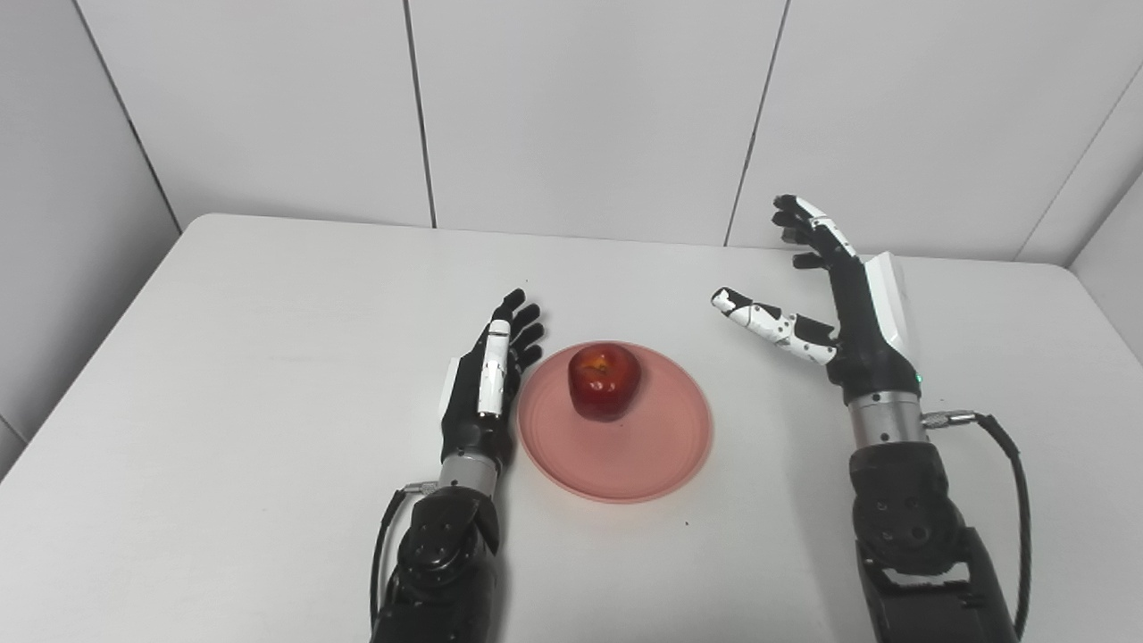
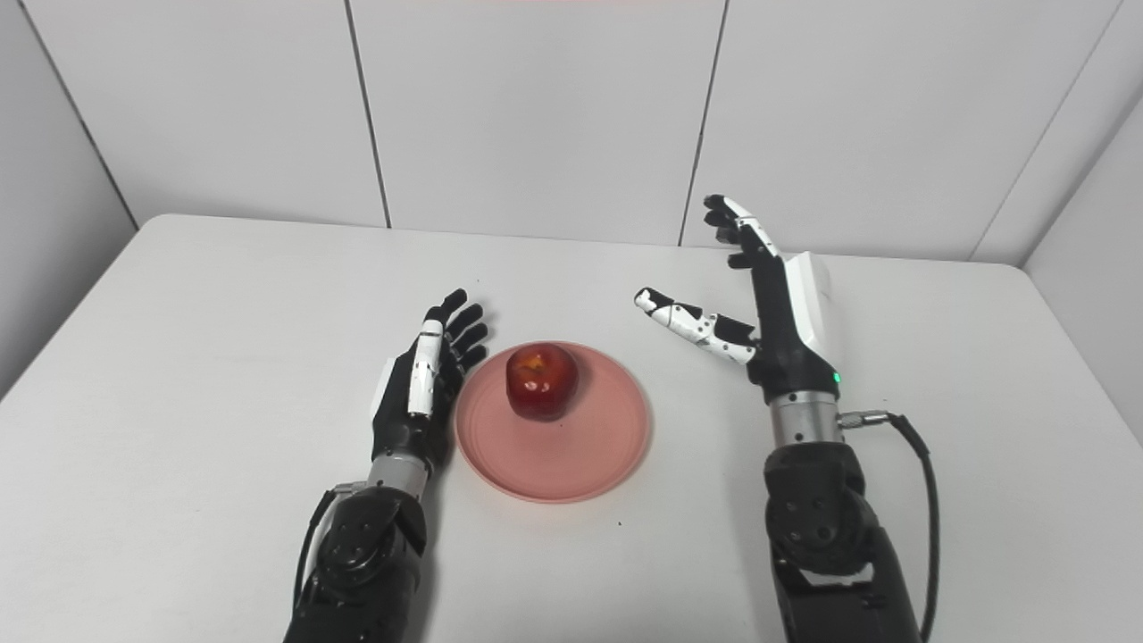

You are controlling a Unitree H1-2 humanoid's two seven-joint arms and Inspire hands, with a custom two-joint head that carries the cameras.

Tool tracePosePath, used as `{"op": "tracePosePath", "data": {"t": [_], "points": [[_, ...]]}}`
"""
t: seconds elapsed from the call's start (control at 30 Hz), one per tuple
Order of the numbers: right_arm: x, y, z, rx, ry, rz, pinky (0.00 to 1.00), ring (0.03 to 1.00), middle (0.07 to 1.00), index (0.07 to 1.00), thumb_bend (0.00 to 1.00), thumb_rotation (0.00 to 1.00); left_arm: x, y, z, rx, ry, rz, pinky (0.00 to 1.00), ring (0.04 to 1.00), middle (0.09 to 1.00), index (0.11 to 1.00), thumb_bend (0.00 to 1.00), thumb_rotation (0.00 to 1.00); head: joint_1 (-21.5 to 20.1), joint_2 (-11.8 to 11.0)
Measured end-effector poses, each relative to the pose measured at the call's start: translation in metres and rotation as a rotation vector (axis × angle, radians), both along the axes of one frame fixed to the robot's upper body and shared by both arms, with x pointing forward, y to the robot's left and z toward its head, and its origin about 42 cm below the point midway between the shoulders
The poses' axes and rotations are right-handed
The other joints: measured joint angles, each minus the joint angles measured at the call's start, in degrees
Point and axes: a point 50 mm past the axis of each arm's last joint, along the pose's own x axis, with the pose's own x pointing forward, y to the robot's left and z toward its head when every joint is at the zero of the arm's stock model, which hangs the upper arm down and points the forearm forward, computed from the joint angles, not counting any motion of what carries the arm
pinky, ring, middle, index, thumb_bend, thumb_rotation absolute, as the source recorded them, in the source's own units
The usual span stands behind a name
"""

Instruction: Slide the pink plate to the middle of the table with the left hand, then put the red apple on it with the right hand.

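1. One white table (image 1: 223,375) fills the view, seen from above and in front, with pale wall panels (image 1: 580,107) behind it.
2. One pink plate (image 1: 616,451), round and shallow, lies flat near the middle of the table, a little toward the front edge.
3. One red apple (image 1: 604,381) sits upright on the far half of the plate, its stem hollow facing up, with yellowish flecks on its skin.
4. Two robot hands are in view, one on each side of the plate; neither touches the apple.
5. The left hand (image 1: 487,384) lies low, just beside the plate's left rim, edge-on to the table. Its fingers (image 1: 527,326) are stretched out straight and close together, pointing away from the robot. It holds nothing. Whether it touches the rim cannot be told.
6. The right hand (image 1: 848,304) is raised above the table, well apart from the plate on its right. Its fingers are close together and point away from the robot, the thumb (image 1: 759,320) sticks out toward the plate, and it holds nothing.
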Motion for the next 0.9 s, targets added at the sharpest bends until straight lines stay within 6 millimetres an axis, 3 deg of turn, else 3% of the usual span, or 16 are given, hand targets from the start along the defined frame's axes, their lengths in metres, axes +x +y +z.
{"op": "tracePosePath", "data": {"t": [0.4, 0.9], "points": [[-0.017, -0.012, -0.027, 0.002, 0.072, -0.047, 0.69, 0.775, 0.792, 0.820, 1.00, 0.64, 0.000, 0.000, 0.000, 0.000, -0.001, 0.000, 0.89, 0.885, 0.884, 0.872, 0.38, 1.00, 0.4, -0.2], [-0.027, -0.015, -0.058, 0.036, 0.160, -0.074, 0.70, 0.779, 0.795, 0.818, 0.90, 0.67, 0.000, 0.000, 0.000, -0.003, -0.002, -0.003, 0.89, 0.886, 0.886, 0.872, 0.38, 1.00, 0.8, -0.4]]}}
